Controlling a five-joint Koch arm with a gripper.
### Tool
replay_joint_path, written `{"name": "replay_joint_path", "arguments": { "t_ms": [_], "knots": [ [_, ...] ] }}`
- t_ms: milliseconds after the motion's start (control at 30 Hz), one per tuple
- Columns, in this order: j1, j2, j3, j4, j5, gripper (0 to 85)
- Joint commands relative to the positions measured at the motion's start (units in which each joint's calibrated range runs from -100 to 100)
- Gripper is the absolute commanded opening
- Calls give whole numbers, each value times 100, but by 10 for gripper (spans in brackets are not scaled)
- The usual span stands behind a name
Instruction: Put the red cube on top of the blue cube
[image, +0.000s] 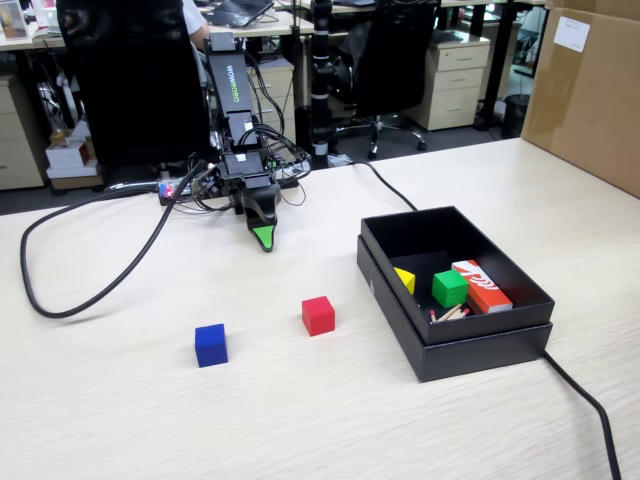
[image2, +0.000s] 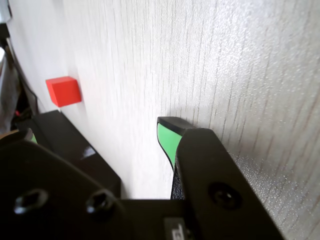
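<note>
The arm is folded low, its gripper pointing down at the table with jaws apart and empty, well behind the red cube and the blue cube, which only the fixed view shows, while the wrist view shows the red cube only.

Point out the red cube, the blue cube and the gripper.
red cube (image: 318, 316), fixed view, front face.
blue cube (image: 211, 346), fixed view, front face.
gripper (image: 263, 238), fixed view, at its green tip.
</note>
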Motion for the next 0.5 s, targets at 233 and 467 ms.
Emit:
{"name": "replay_joint_path", "arguments": {
  "t_ms": [233, 467],
  "knots": [
    [29, 6, -20, -206, -5, 479],
    [44, -16, -20, -206, -5, 479]
  ]
}}
